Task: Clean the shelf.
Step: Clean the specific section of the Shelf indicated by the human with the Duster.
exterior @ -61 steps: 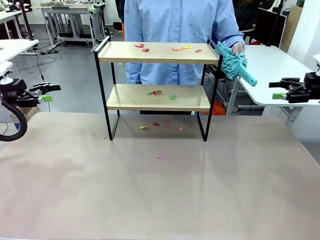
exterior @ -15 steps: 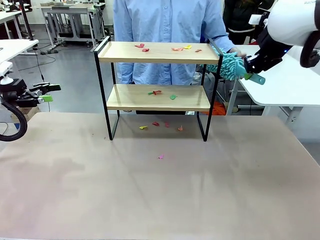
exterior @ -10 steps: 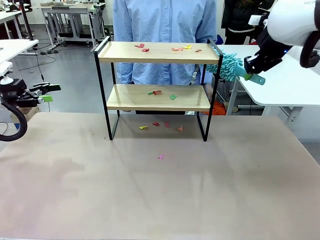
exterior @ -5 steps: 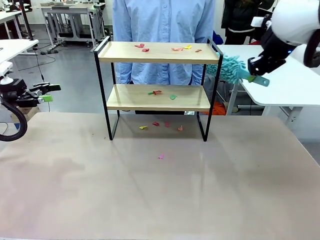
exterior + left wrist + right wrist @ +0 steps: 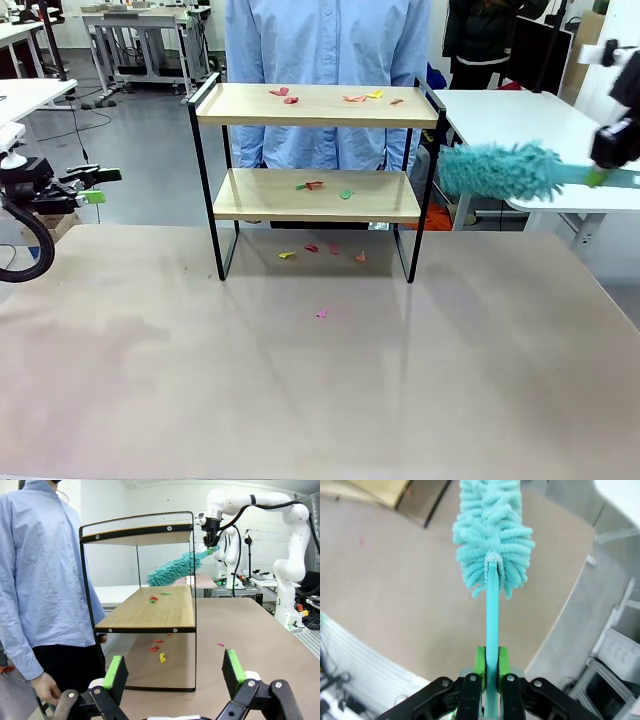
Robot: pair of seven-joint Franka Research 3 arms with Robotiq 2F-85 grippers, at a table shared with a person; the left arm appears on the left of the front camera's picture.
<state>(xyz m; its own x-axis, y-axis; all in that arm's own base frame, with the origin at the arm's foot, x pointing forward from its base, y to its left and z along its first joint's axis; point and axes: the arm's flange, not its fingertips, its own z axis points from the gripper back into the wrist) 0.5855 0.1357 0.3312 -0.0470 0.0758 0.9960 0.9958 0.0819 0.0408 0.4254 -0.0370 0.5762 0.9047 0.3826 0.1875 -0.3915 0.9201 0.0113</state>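
Observation:
The shelf (image 5: 318,104) stands at the far middle of the table, a black frame with two wooden boards. Coloured paper scraps (image 5: 355,98) lie on the top board, more on the lower board (image 5: 310,185) and on the table under it. My right gripper (image 5: 598,177), at the right edge, is shut on the handle of a teal fluffy duster (image 5: 498,170). The duster lies level, its head just right of the shelf's frame. The right wrist view shows the duster (image 5: 492,535) held between the fingers of the right gripper (image 5: 491,667). My left gripper (image 5: 100,187) hangs open at the far left, away from the shelf.
A person in a blue shirt (image 5: 330,40) stands right behind the shelf, one hand (image 5: 47,690) hanging low. A white side table (image 5: 520,120) stands behind the duster. One pink scrap (image 5: 322,313) lies on the table in front of the shelf (image 5: 145,612).
My right arm has swung right and up with the duster, which now lies level beside the lower board rather than slanted by the top corner. The left arm has not moved.

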